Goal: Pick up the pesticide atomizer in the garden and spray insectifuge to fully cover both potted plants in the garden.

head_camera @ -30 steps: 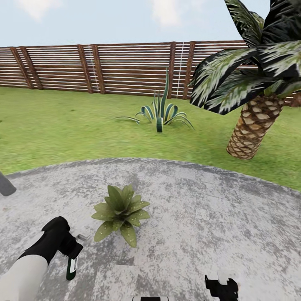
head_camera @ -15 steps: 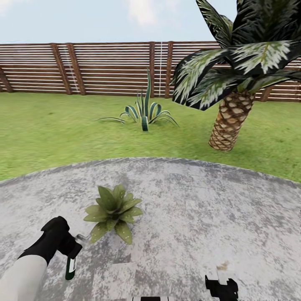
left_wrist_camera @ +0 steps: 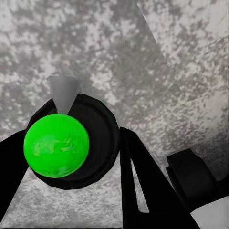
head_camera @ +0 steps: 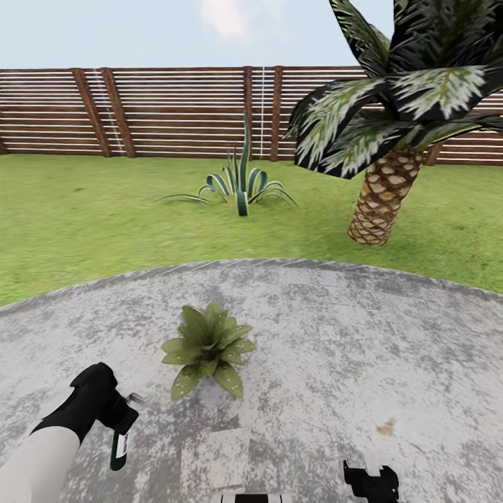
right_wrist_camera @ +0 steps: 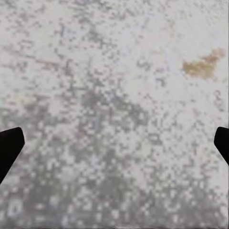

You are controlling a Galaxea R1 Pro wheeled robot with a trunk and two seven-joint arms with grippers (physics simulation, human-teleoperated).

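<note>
Atomizer [head_camera: 119, 447] hangs from the left hand [head_camera: 115, 413] in the head view, its pale label too small to read, just short of the potted plant [head_camera: 207, 347] on the grey paving [head_camera: 349, 335]; the right hand [head_camera: 371, 481] is cut off at the frame's edge. Left wrist view: the fingers [left_wrist_camera: 143, 186] clench the atomizer's dark body, whose green cap [left_wrist_camera: 56, 145] and grey nozzle [left_wrist_camera: 62, 91] hide everything lower. Right wrist view: black fingertips [right_wrist_camera: 9, 145] sit wide apart, released, over paving with a brown stain [right_wrist_camera: 202, 64].

On grey stone paving [head_camera: 335, 335]: low speckled-leaf potted plant [head_camera: 208, 347], just right of and beyond dark atomizer bottle [head_camera: 119, 447]. Behind, on green lawn [head_camera: 84, 216]: tall striped agave [head_camera: 241, 183], scaly-trunked palm tree [head_camera: 384, 192] to its right. Farthest back: brown slatted wooden fence [head_camera: 175, 112].
</note>
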